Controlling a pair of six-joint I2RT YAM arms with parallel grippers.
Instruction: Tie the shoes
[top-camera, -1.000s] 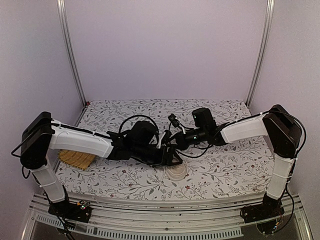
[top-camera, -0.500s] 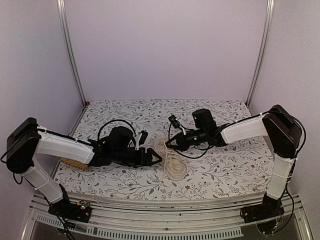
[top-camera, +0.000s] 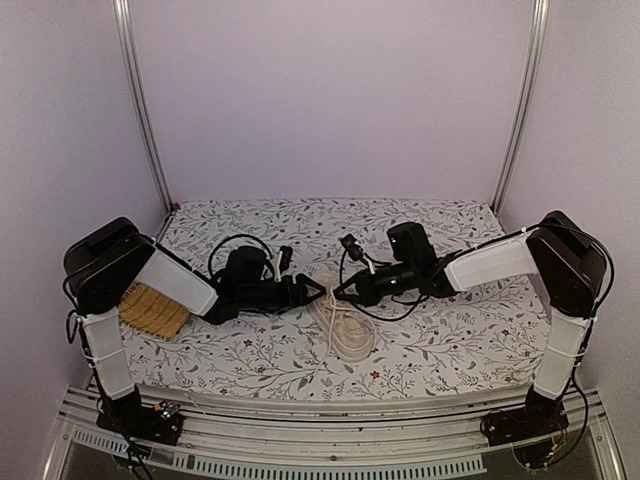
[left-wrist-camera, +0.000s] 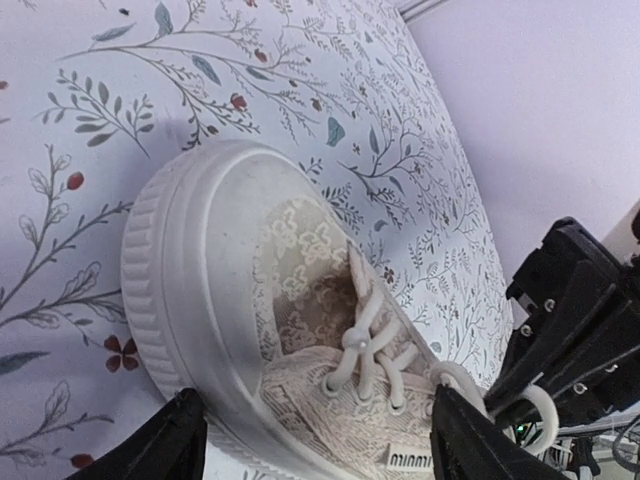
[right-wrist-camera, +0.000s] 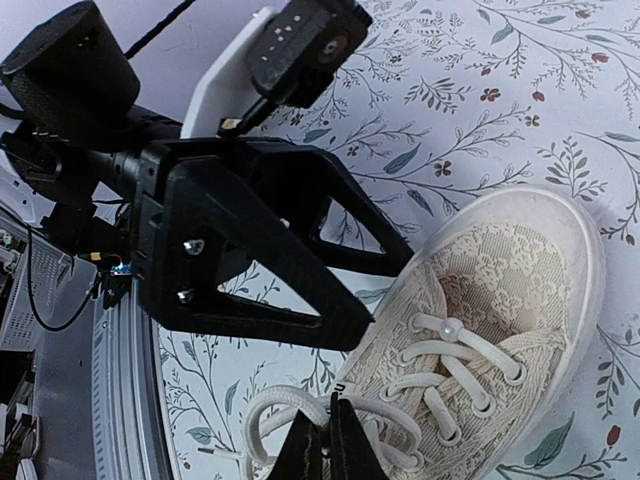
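The cream shoe (top-camera: 346, 325) lies mid-table on the floral cloth (top-camera: 460, 340). At its laced end the left gripper (top-camera: 316, 290) spreads wide, holding nothing; facing it, the right gripper (right-wrist-camera: 332, 420) (fingers together) pinches a lace loop (right-wrist-camera: 283, 398). A yellow mat (top-camera: 150, 312) lies well left of the shoe.

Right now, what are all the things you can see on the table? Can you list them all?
Shoe: one, cream, middle of the table.
Laces: one set, pale cream, on the shoe, with loose loops at the ankle end.
Mat: one, yellow woven, left side of the table.
Table cover: one, white with leaf and flower print.
Metal posts: two, silver, back corners.
Left gripper: one, black, open, close to the shoe.
Right gripper: one, black, shut on the laces.
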